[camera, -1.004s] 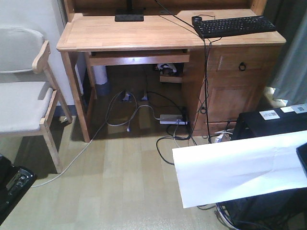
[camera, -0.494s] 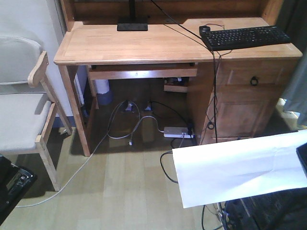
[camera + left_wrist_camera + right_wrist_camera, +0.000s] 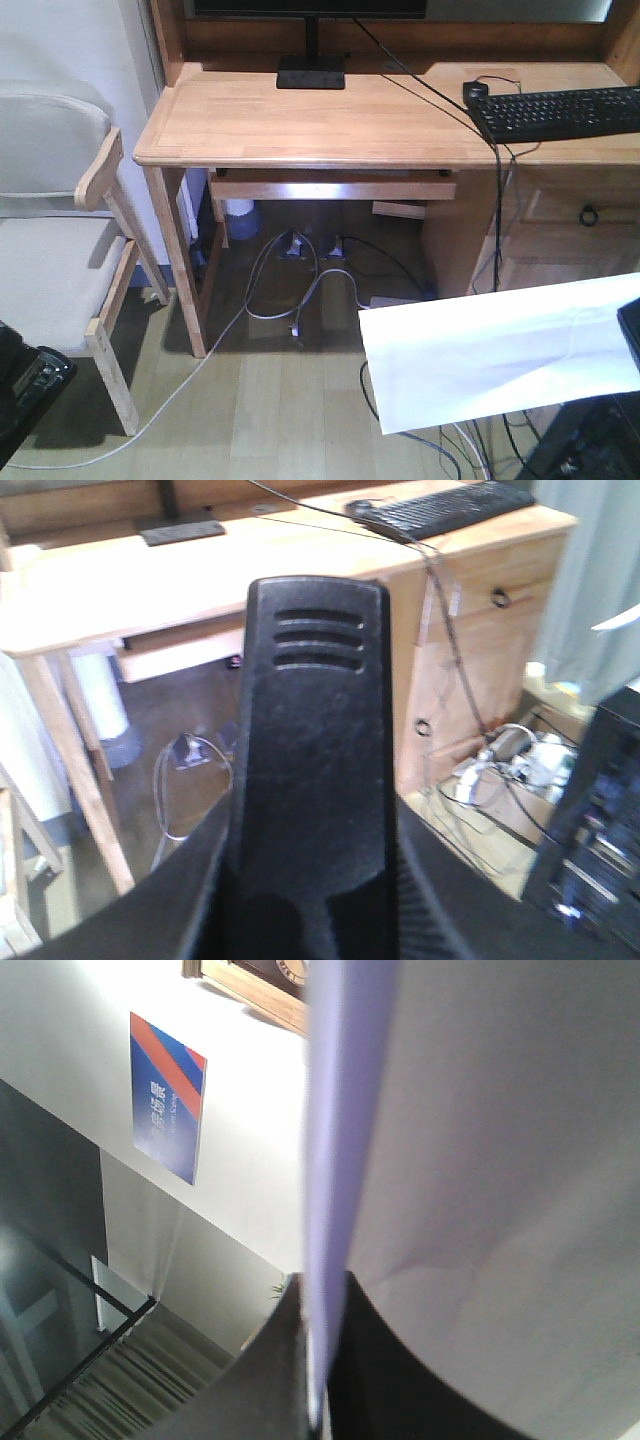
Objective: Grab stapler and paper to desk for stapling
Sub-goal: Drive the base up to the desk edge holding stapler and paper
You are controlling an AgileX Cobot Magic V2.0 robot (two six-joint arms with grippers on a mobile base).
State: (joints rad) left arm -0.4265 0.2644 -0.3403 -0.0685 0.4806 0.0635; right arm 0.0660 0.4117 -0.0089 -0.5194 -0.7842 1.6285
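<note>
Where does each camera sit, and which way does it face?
Front: on the robot's body, looking down at the desk; the right gripper holds the paper at lower right.
Left wrist: on the left arm, looking past the left gripper and stapler toward the desk.
Right wrist: on the right arm, looking up along the clamped paper's edge at a wall sign; black fingers below.
Shared: front and left wrist both show the keyboard.

White creased paper aloft before wooden desk; black stapler fills left wrist view.
</note>
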